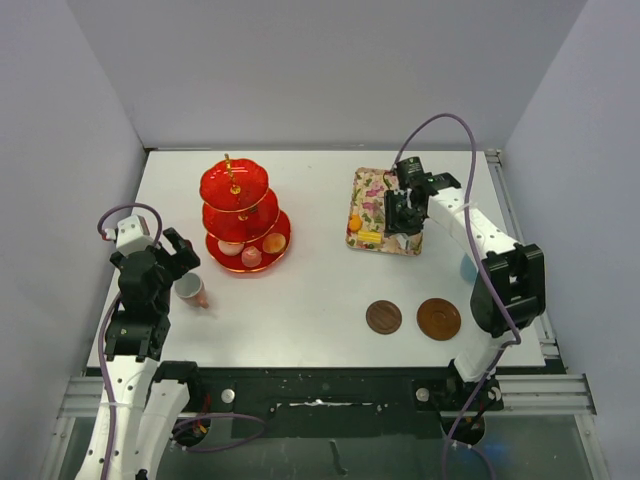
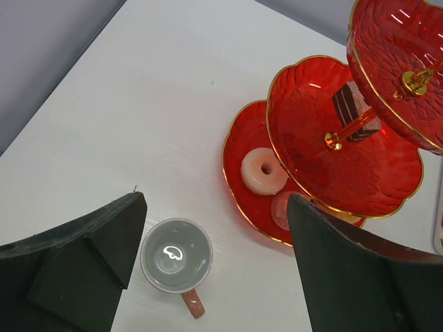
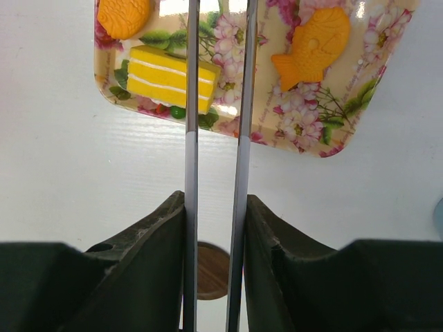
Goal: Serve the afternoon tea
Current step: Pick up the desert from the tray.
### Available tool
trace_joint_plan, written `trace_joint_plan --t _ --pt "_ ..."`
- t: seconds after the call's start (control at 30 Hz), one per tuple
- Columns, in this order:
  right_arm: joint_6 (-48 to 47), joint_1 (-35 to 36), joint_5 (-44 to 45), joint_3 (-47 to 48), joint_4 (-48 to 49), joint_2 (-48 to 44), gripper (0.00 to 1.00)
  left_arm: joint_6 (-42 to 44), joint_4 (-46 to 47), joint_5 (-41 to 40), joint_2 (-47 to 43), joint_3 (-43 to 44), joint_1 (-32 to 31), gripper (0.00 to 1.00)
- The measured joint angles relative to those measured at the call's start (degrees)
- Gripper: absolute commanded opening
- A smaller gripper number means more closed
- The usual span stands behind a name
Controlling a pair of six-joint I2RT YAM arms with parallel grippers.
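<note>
Now | left jaws are hanging wide open, empty, over the grey cup (image 2: 176, 256) beside the red stand (image 2: 311, 111) | right jaws are pinching metal tongs (image 3: 192, 138) over the yellow cake slice (image 3: 169, 77) on the floral tray (image 3: 325, 117) | slice is looking light, crushable: squeezing its long sides gently seems wise

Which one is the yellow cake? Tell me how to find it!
Find the flowery rectangular tray on the right half of the white table. By its edge nearest the robot lies a yellow cake slice with white cream stripes. It is the only blocky, striped sweet there; its neighbours are orange fish-shaped cakes.
</note>
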Motion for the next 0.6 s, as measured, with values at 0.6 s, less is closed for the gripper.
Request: trace_joint_plan --t 0.6 --pt "1.9 10.1 0.2 1.4 0.0 -9.4 0.19 0.0 0.0 0.0 0.0 0.0 0.0 0.82"
